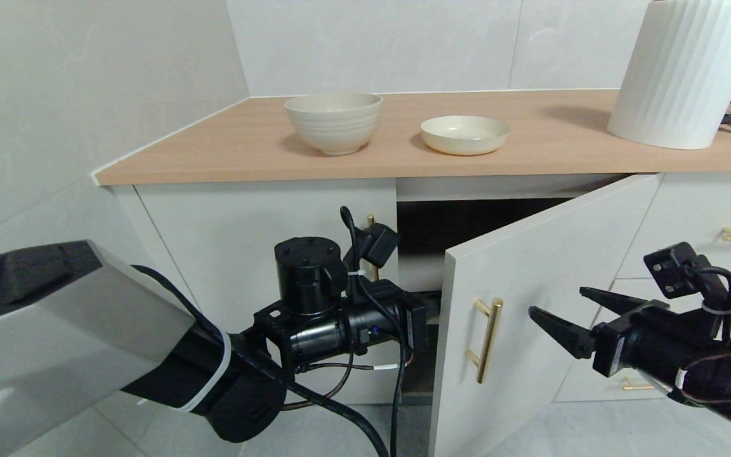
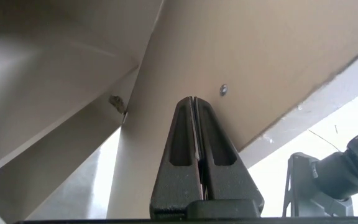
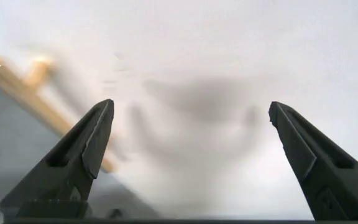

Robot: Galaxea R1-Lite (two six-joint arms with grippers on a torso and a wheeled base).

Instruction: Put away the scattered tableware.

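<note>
Bowl (image 1: 334, 122) and dish (image 1: 464, 134) wait on the bench (image 1: 213, 152); nothing is held.
They stand apart, above the half-open cupboard door (image 1: 530, 285). Both look like glazed ceramic: stiff, fairly heavy, slick and breakable, so best pinched over the rim. The left pincer (image 2: 193, 109) is clenched empty behind the door; the right pincer (image 1: 558, 301) gapes wide near the handle (image 1: 485, 339).

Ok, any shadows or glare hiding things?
Head view: cabinet interior behind the open door is black. Right wrist view: soft grey shadows on the door ahead of the right gripper. Left wrist view: washed-out brightness past the door's edge.
</note>
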